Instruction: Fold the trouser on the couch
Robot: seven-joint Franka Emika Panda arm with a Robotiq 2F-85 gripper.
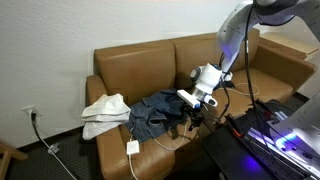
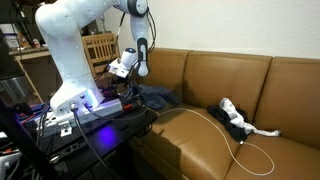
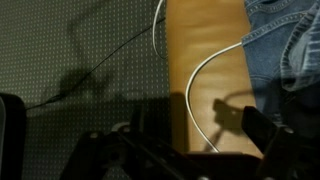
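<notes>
Snagging threatens: the white cable (image 3: 193, 85) lies just beside the trouser (image 3: 285, 40). Jaws, wide open and empty, hover over it.

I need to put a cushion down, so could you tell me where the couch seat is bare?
Bare seat lies between the jeans and the white cable by the dark bundle. Crowded around the white cloth, jeans and gripper.

The arm (image 2: 72, 45) is big, smooth and white, with fat round parts and dark rings at the joints, a blue light glows at its base (image 2: 82, 100), a black cable (image 1: 240, 90) hangs by it, and its gripper (image 1: 192, 112) is white and black.
</notes>
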